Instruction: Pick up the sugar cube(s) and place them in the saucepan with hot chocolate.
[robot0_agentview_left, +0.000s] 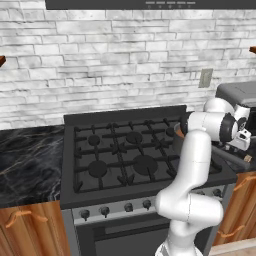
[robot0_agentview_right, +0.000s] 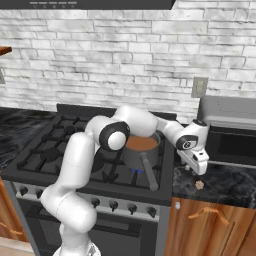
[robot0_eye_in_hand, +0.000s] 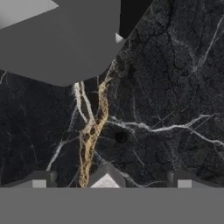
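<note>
Item: saucepan (robot0_agentview_right: 141, 150) of hot chocolate, on the stove's (robot0_agentview_right: 60, 150) front right burner. Sugar cube (robot0_agentview_right: 199, 184) lay on the dark marble counter (robot0_agentview_right: 225, 185), just below the gripper (robot0_agentview_right: 199, 167), fingers apart, empty. Risk: small cube slipping sideways if the descent was off-centre.

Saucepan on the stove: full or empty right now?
Filled: the saucepan stands upright on the stove, reddish-brown liquid near its rim.

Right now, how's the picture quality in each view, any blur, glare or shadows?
Left base view: soft, low resolution, even light, the arm hiding the saucepan. Right base view: soft too, saucepan legible, no glare. Hand view: marble counter veins sharp, one small dark round shadow spot.
</note>
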